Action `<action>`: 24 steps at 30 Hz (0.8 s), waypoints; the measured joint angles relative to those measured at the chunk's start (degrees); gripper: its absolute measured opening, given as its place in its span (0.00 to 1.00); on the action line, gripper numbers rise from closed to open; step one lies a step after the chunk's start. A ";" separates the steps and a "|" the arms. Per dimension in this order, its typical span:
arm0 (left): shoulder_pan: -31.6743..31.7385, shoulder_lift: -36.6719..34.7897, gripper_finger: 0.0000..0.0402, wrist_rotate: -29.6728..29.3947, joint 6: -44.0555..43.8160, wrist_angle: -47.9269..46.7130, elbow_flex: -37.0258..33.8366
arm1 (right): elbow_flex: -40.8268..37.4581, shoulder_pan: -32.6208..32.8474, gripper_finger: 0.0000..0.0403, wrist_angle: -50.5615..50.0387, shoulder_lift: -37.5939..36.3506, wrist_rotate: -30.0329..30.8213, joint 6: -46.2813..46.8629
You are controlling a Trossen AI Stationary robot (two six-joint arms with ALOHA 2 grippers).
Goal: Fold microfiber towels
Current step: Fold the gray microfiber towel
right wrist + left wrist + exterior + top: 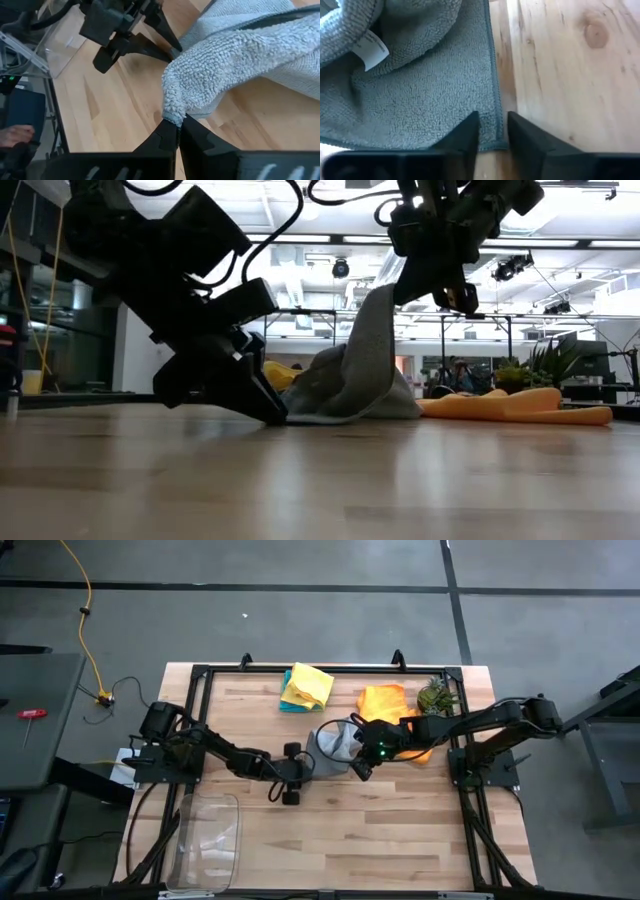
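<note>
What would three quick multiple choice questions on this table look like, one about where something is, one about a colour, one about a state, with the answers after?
1. Where does the clear plastic tray sit?
A. On the near left part of the table
B. Beside the plant
C. Under the grey towel

2. What colour is the towel lying on top of the teal one at the far edge?
A. Orange
B. Yellow
C. Grey

3. What is the right tool doing?
A. Hanging open over bare wood
B. Shut on a corner of the grey towel, lifting it
C. Holding the plant

Answers: 1 A, the high view shows it near the left arm's base. 2 B, the yellow towel covers the teal. 3 B, the right wrist view shows its fingers pinching the cloth.
</note>
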 joint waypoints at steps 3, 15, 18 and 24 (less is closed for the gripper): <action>0.02 -1.16 0.06 0.34 -2.61 -2.04 -0.04 | 0.00 0.00 0.00 0.56 -0.06 -0.13 0.02; 2.00 -29.03 0.00 9.48 -12.92 -28.43 -0.50 | 4.23 -0.09 0.00 -9.67 -7.76 0.50 -4.96; 3.39 -38.69 0.00 10.90 -15.84 -31.79 0.85 | 8.61 -0.15 0.00 -21.24 -9.18 3.37 -4.57; 7.87 -51.17 0.00 8.21 -16.36 -38.17 7.48 | 17.09 -1.02 0.00 -37.55 -8.76 -1.31 -6.55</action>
